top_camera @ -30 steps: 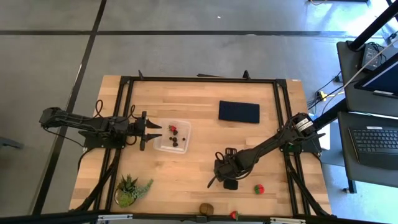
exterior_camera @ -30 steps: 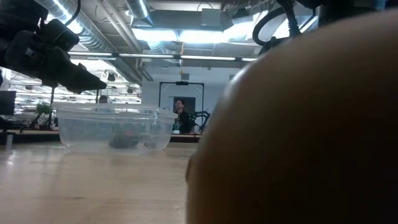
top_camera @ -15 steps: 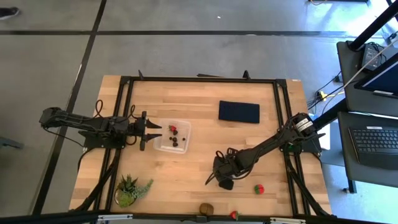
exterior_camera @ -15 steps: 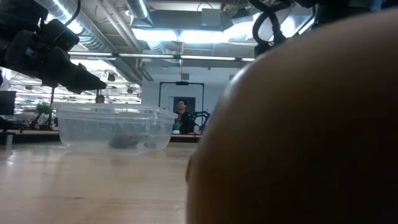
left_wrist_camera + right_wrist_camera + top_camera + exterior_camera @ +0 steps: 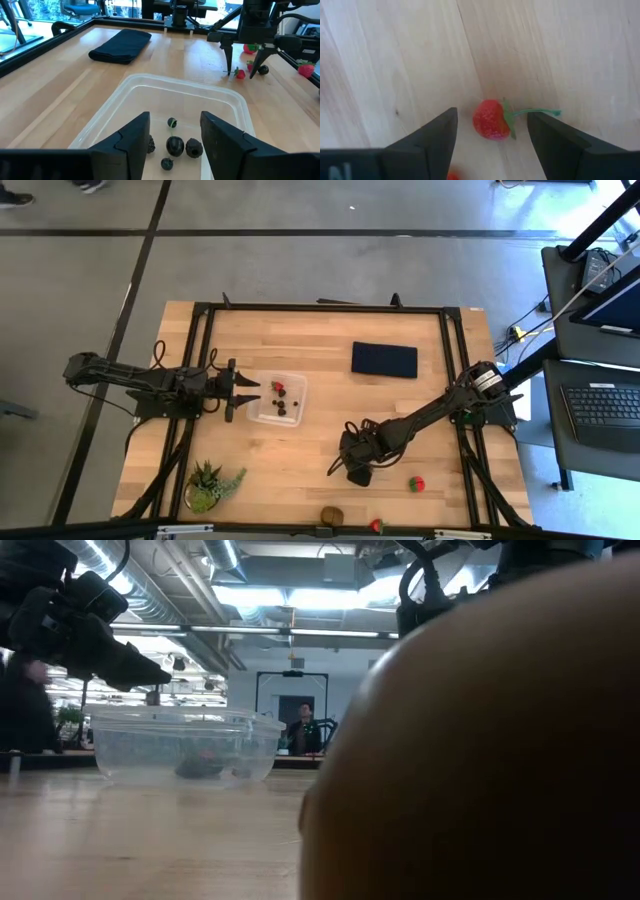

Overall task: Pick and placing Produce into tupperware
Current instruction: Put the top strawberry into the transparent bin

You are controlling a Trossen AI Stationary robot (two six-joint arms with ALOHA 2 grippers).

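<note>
Here the right tool (image 5: 492,132) hides its strawberry (image 5: 491,119) from overhead.

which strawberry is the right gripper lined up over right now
The strawberry with the long green stem, lying on bare table between the right gripper's open jaws, not the one in the tupperware.

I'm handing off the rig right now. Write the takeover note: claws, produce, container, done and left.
Right claw: open, poised over a strawberry on the table, not gripped.
Left claw: open, empty, at the tupperware rim.
Done: dark berries and a strawberry in the tupperware.
Left: that strawberry, three more strawberries, a dark berry by the right claw, and the kiwi near the front edge.
</note>
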